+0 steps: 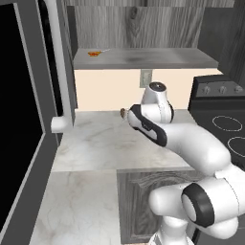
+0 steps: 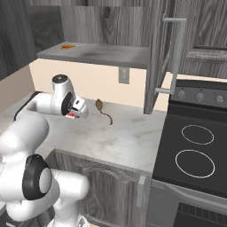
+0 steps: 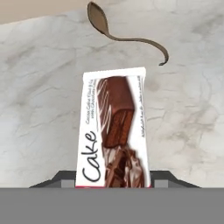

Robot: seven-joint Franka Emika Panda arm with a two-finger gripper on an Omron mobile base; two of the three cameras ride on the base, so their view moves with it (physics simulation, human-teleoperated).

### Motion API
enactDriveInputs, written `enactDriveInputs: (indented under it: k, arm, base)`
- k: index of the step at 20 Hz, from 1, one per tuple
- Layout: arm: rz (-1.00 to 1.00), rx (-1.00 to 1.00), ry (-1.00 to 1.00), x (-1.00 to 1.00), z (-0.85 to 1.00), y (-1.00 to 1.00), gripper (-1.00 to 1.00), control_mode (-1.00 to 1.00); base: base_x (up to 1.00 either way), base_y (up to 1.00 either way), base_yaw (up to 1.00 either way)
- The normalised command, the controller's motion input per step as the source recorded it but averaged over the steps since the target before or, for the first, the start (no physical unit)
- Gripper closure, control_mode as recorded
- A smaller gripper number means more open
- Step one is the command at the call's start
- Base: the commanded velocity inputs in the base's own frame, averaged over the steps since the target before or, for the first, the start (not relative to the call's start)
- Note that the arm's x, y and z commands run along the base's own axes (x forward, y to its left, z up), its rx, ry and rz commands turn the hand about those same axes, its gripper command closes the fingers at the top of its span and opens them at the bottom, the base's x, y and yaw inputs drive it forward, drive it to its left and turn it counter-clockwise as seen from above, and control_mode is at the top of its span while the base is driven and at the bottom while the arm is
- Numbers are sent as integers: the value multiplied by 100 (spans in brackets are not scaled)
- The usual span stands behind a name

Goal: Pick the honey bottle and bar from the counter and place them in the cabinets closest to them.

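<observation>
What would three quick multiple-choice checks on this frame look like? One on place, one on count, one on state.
1. Where is the small orange item?
A. on the stovetop
B. on the cabinet shelf
C. on the counter

2. How many burner rings show on the stovetop in the right base view?
A. two
B. four
C. none

3. What is the pincer doing?
A. open above the counter
B. shut on the bar
C. shut on the brown long-tailed thing

Answers:
1 B: the orange item lies at the far left of the cabinet shelf, above the counter.
2 A: two white rings are drawn on the stovetop.
3 B: in the hand view the bar stands up from the pincer, while the brown long-tailed thing lies beyond it on the counter.
</observation>
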Motion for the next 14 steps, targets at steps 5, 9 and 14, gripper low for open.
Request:
enactDriveInputs:
  k: [5, 9, 14]
  arm:
    - [-2, -6, 10, -51, 75, -25, 100, -100]
    - [0, -5, 7, -71, 69, -30, 100, -100]
    - [0, -4, 4, -65, 70, -21, 100, -100]
  base:
    - [0, 0, 0]
    - [0, 0, 0]
    - [0, 0, 0]
